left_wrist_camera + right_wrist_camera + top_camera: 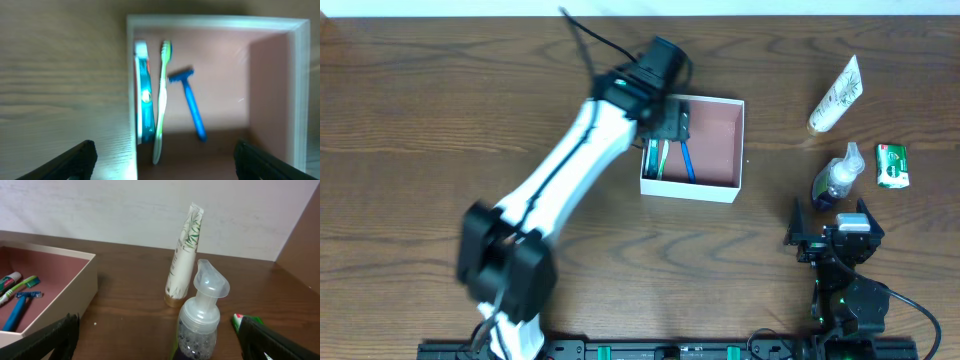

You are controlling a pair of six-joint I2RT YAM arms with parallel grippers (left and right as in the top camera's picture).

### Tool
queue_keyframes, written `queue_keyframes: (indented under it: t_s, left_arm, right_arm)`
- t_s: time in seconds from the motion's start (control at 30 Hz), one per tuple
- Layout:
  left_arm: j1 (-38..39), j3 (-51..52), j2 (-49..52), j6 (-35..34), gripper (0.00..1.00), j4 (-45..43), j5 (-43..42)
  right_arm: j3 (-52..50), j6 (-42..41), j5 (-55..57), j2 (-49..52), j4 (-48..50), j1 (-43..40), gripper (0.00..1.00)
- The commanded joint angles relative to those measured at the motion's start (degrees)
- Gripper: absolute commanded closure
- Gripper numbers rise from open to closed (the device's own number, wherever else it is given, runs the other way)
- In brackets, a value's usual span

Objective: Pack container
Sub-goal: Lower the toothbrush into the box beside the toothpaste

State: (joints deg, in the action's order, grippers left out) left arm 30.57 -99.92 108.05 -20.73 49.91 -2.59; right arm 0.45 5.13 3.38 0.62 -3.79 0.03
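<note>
Dark wood counter point(420, 100); I see the container point(715, 135) directly below my left gripper point(165, 150), whose jaws stand wide apart, gripping nothing.

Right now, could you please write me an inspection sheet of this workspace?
Surface: dark brown wood-grain table.
Job's things: square white cardboard container with pink inside, holding a blue plastic razor, a green toothbrush and a toothpaste tube lying along one wall.
Clutter: cream leaf-printed tube standing on its cap, clear pump bottle with dark liquid, green packet, all outside the container near the right arm.
Grippers: left tool above the container, open and empty; right tool open and empty, facing the pump bottle.
Cables: black cable looping off the left arm; another black cable at the right arm's base.
Surroundings: pale wall behind the table.
</note>
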Motion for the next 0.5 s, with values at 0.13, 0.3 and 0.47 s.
queue_keyframes:
  t_s: [0.13,0.3,0.47]
  left_arm:
    - [-1.97,-2.12,-10.36,0.39,0.10,0.94,0.74]
    - [-2.05,-1.51,-10.16,-1.42,0.11,7.52,7.26]
    - [-2.14,1.99,-7.10,-1.53,0.11,9.53,4.98]
  right_arm:
    - [-0.13,0.74,-0.22,-0.33,-0.22,0.39,0.01]
    - [-0.13,0.74,-0.22,-0.33,-0.22,0.39,0.01]
    - [-0.13,0.74,-0.22,-0.33,-0.22,0.39,0.01]
